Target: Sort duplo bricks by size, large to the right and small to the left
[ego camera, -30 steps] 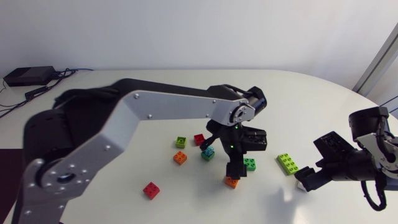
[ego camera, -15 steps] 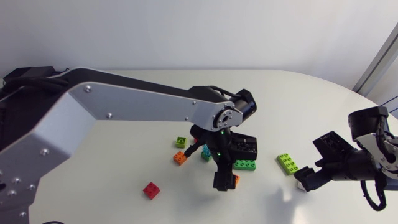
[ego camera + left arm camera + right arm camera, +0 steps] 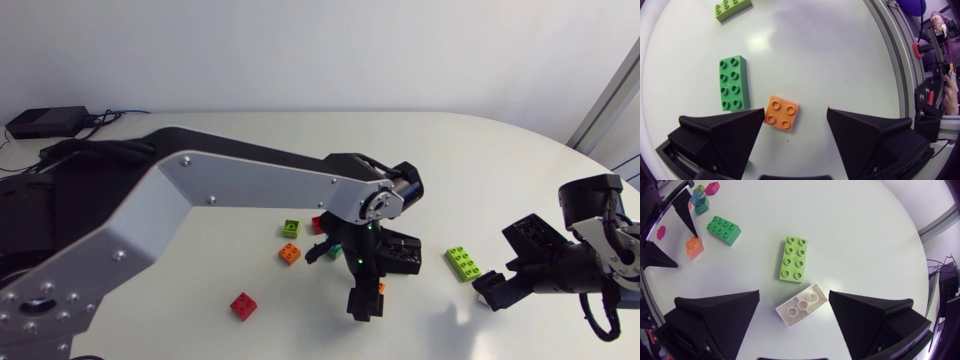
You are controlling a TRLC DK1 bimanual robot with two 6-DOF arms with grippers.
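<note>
Head view: the left arm stretches to the middle of the white counter (image 3: 480,160). The left claw (image 3: 374,290) hangs over a small orange brick (image 3: 379,288). The right claw (image 3: 508,272) sits at the counter's right side, near a large lime brick (image 3: 462,262).

Left wrist view: the claw's fingers are spread wide and grip nothing. The small orange brick lies on the counter between them, with a large dark green brick (image 3: 733,83) just ahead.

Right wrist view: this claw also gapes, empty. A white brick (image 3: 802,305) lies between its fingers, and the large lime brick is just beyond.
</note>
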